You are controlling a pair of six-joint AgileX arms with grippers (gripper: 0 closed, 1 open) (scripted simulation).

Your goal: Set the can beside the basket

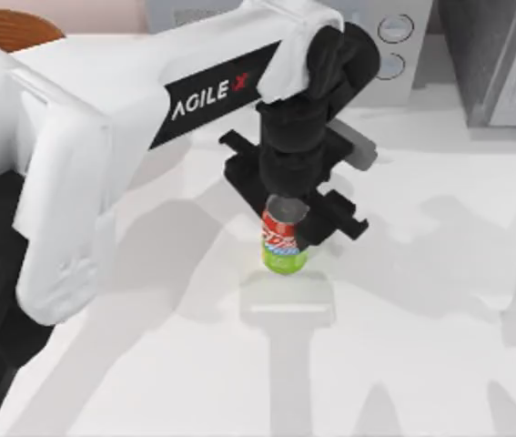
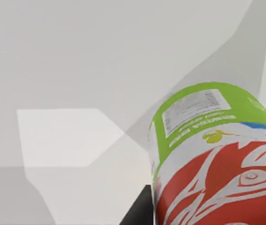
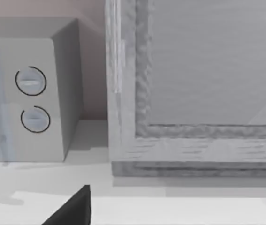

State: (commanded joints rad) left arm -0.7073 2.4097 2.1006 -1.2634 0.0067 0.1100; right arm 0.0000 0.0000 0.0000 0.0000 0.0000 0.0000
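Note:
The can [image 1: 284, 250] has a red upper band and a green lower part and is held upright just above the middle of the table. My left gripper [image 1: 287, 226] reaches down from above and is shut on its upper part. In the left wrist view the can [image 2: 212, 159] is very close, its green end over the white table. A shadow lies on the table just in front of it. A curved orange-brown piece of the basket [image 1: 3, 29] shows at the far left corner, mostly hidden behind my left arm. A dark part of my right gripper [image 3: 72, 208] points toward the back of the table.
A grey appliance with two round knobs [image 1: 394, 41] stands at the back, seen also as the appliance [image 3: 34, 93] in the right wrist view. A grey framed cabinet [image 1: 503, 64] stands at the back right. My bulky white left arm covers the table's left side.

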